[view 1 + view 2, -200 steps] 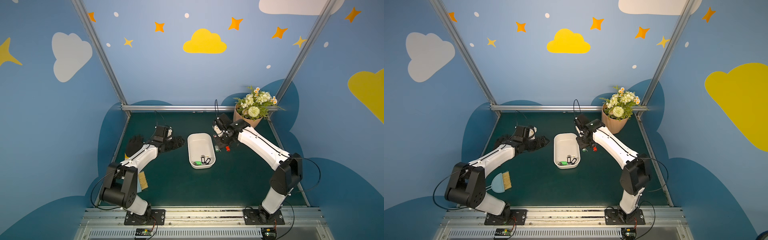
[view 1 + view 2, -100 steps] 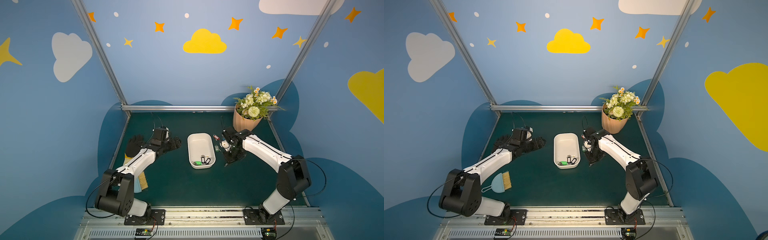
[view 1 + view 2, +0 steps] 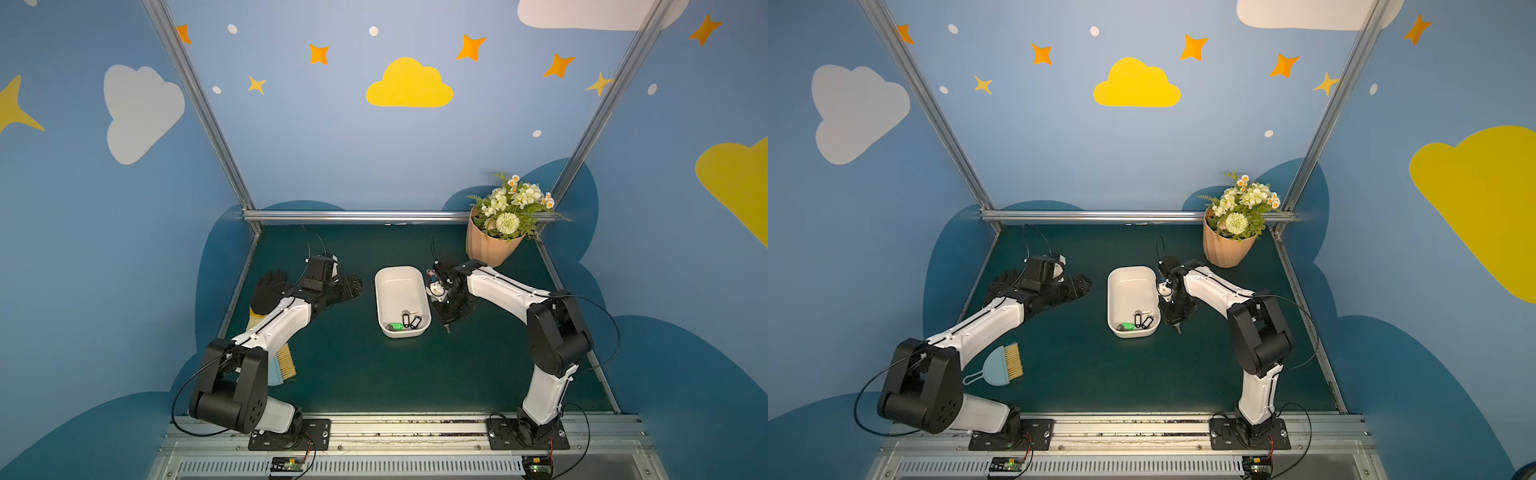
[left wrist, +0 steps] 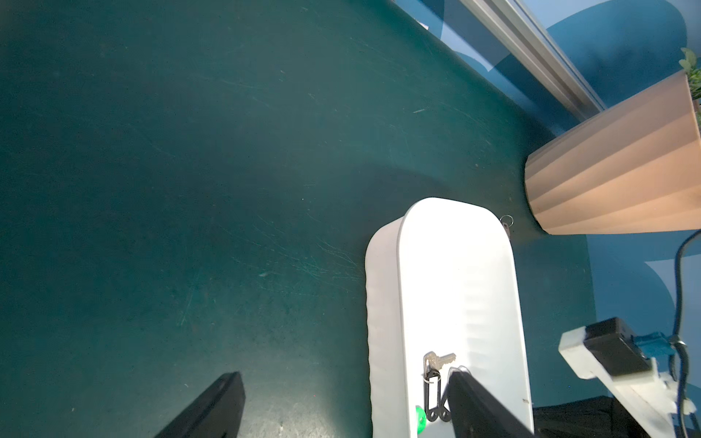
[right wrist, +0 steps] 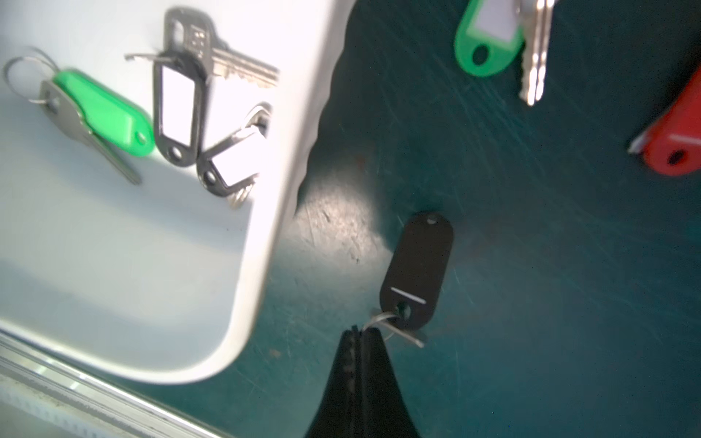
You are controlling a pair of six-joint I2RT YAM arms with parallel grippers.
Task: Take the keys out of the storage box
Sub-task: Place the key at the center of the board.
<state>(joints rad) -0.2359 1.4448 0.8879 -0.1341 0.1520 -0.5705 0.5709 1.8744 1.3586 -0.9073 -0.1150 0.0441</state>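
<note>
Pinching a black-tagged key (image 5: pixel 415 273) by its ring in the clenched right tool (image 5: pixel 359 333), outside the box (image 5: pixel 265 246) for dropping; holding the left tool (image 4: pixel 345 375) splayed.

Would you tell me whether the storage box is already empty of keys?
No, the storage box holds a green-tagged key and two black-tagged keys in the right wrist view.

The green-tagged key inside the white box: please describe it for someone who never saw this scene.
Find the white storage box in the middle of the green table. Three keys lie at its end farther from the flower pot. The green-tagged key is the only green one in the box; both neighbours have black tags.
</note>
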